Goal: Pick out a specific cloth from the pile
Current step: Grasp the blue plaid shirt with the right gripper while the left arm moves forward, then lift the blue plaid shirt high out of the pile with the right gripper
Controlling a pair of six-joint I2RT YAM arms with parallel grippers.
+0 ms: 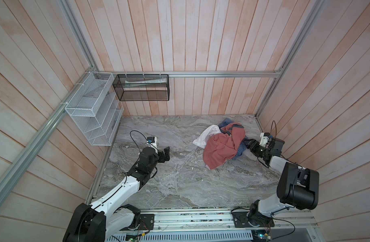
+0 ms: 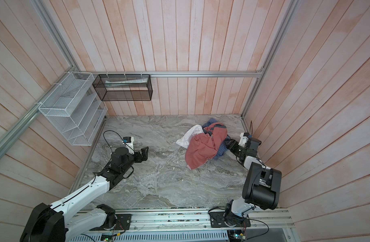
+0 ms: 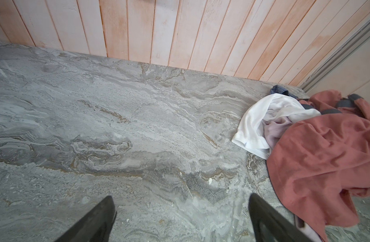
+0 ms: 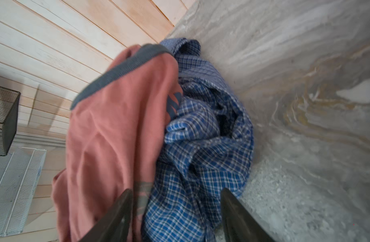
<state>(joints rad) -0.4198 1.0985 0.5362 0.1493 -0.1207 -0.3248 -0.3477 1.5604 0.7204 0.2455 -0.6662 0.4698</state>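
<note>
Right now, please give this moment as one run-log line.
left fingers: open, over table | right fingers: open, astride shirt at pile edge | shirt: partly under pink garment, on table

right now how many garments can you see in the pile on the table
3: the salmon-pink garment on top, the white cloth poking out toward the left arm, the blue checked shirt beneath, showing beside the right gripper. More may be buried.
</note>
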